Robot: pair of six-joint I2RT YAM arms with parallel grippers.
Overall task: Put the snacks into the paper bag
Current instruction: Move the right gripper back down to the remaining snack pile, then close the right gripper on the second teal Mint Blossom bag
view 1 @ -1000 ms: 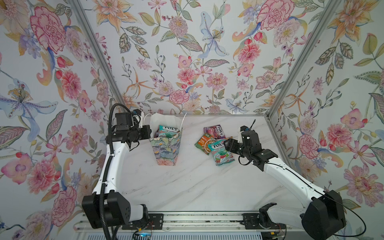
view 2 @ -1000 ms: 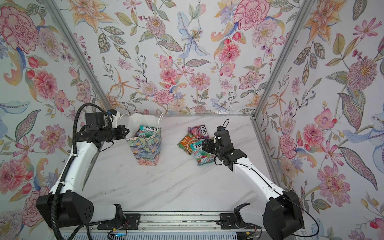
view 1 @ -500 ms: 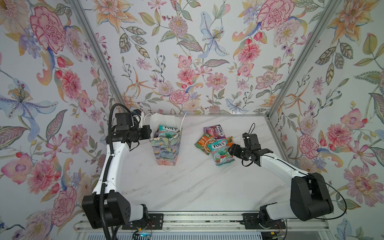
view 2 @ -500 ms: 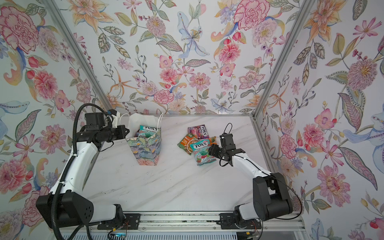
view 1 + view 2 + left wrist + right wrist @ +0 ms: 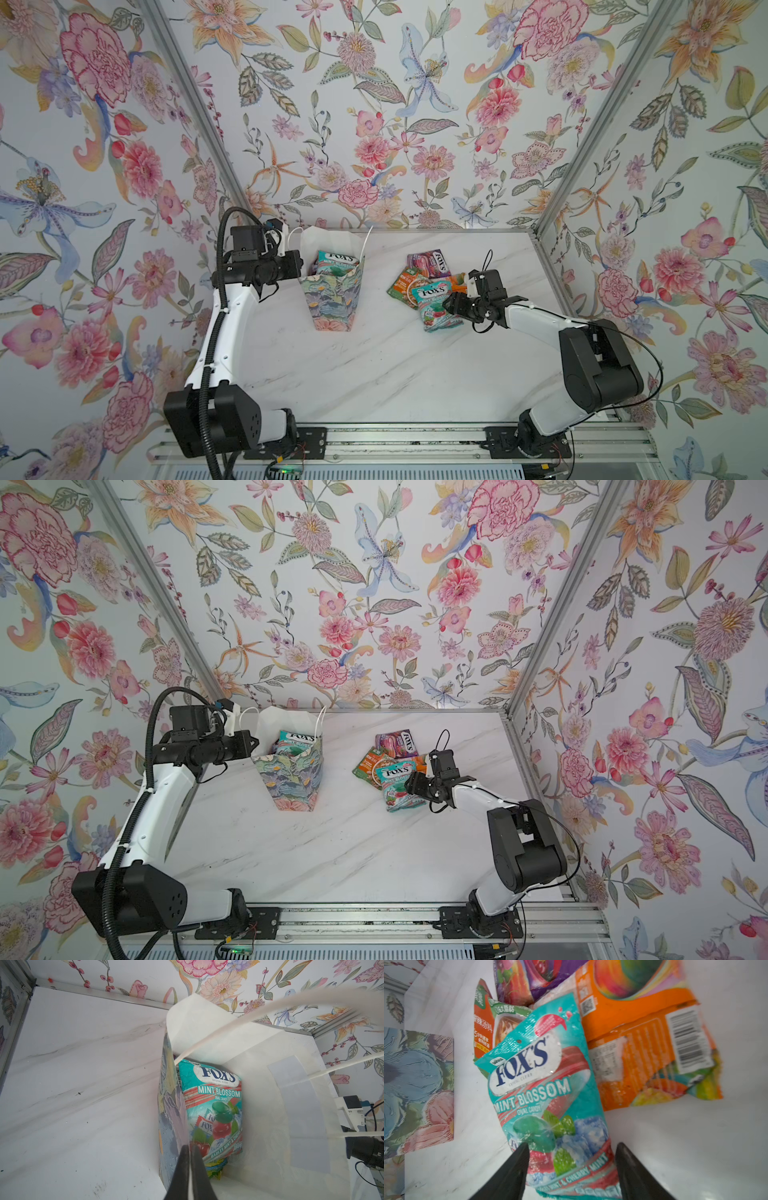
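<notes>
Floral walls (image 5: 415, 124) enclose marble tabletop (image 5: 395, 365) holding paper bag (image 5: 332, 303).

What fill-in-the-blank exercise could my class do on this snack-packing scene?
1. The left gripper is ____ on the wall of the paper bag.
2. The teal packet inside that bag reads FOX'S Mint ____.
3. The right gripper hovers with jaws ____ over a second teal packet on the table.
4. The barcoded pouch beside it is mostly ____.
Missing words: shut; Blossom; open; orange.
</notes>
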